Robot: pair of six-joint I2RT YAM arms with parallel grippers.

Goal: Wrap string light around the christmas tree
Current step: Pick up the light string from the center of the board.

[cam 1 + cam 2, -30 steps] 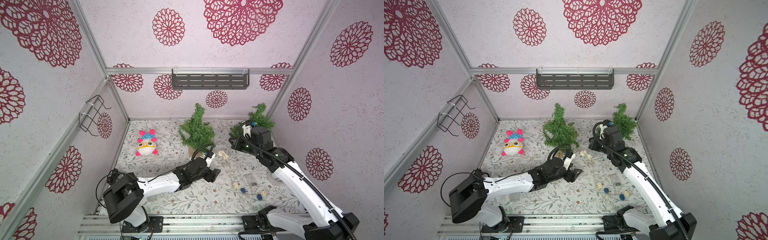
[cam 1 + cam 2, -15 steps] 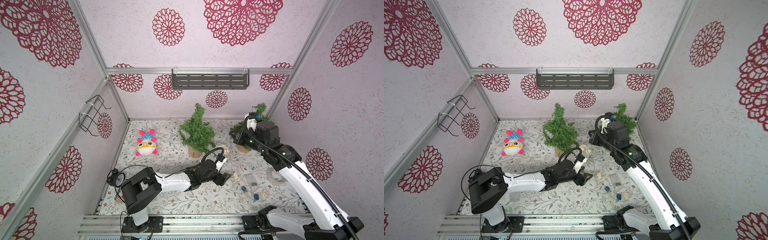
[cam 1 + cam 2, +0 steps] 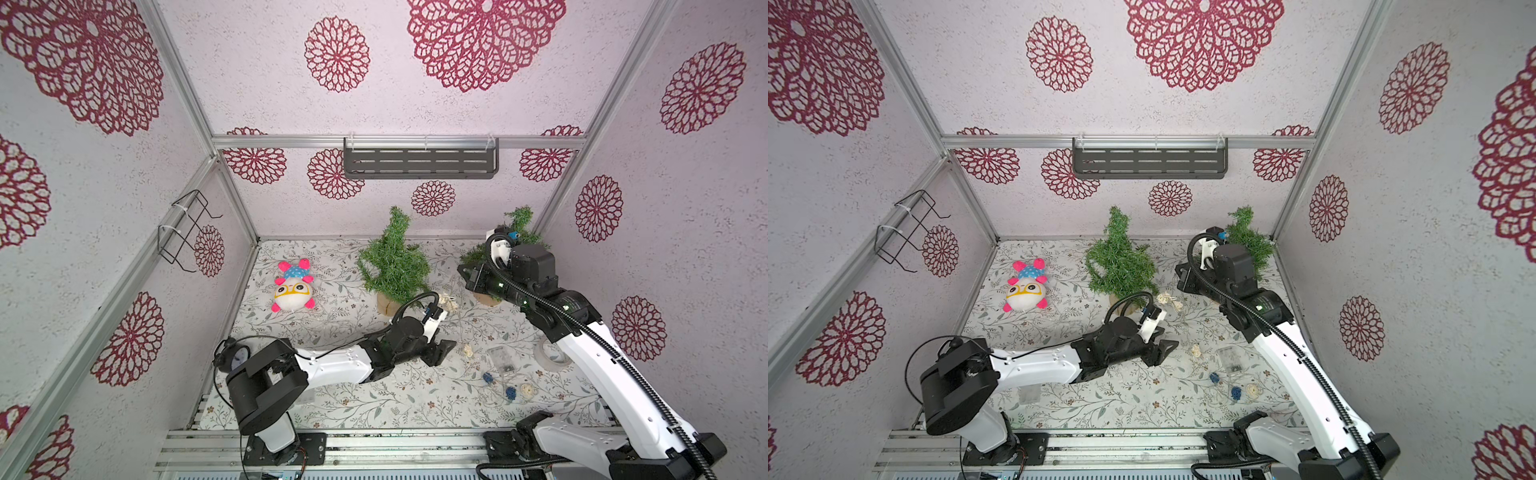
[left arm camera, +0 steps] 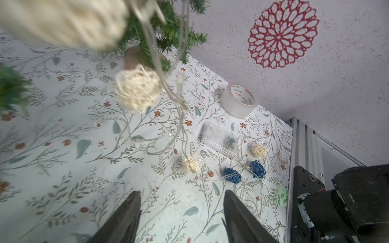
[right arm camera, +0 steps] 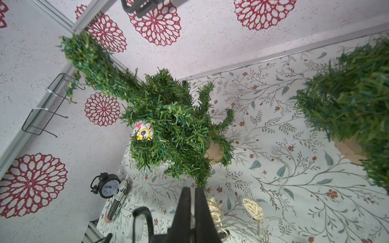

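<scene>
1. Trouble first! The string light (image 4: 136,92) dangles in a loose tangle from the right claw (image 5: 192,189). Most of it lies on the floor well in front of the tree (image 3: 392,266), with the clear battery box (image 3: 500,359) among the loops.
2. Swing it round now and that box could drag. A woven ball could also snag a branch and tip the tree off its little base.
3. The wire is thin, so if the trailing part catches, it may slide out of the pinch.
4. The right claw has its jaws pressed together, apparently on the wire. It is raised just beside the tree and points at the lower branches.
5. The left claw (image 3: 444,353) reaches out low over the floor in front of the tree. Its jaws are partly apart with nothing between them, aimed at the balls lying there.
</scene>
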